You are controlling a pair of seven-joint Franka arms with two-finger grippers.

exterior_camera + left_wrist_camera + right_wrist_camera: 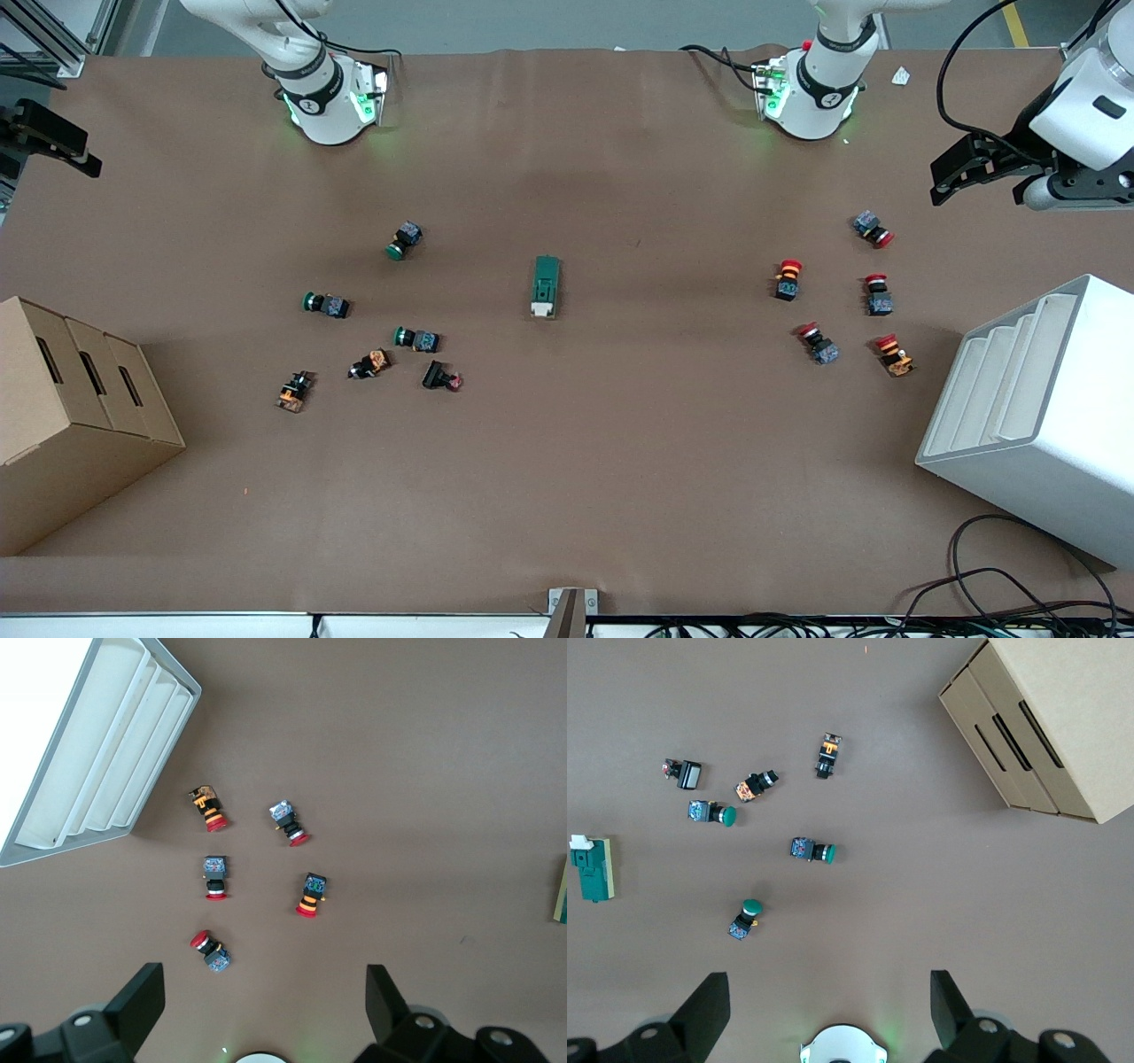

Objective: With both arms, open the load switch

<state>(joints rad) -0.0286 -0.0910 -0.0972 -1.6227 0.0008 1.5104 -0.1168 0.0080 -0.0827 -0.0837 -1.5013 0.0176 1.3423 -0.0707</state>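
The load switch (545, 286), a dark green block with a white toggle end, lies alone in the middle of the table. It shows whole in the right wrist view (592, 868); only its edge (561, 890) shows in the left wrist view. My left gripper (961, 173) hangs high over the left arm's end of the table, open (263, 1001) and holding nothing. Above the right arm's end of the table hangs my right gripper (53, 140), also open (828, 1001) and holding nothing. Both are well away from the switch.
Several red-capped push buttons (788, 279) lie toward the left arm's end, beside a white slotted bin (1036, 416). Green-capped and other buttons (403, 241) lie toward the right arm's end, with a cardboard box (71, 416) at that table edge.
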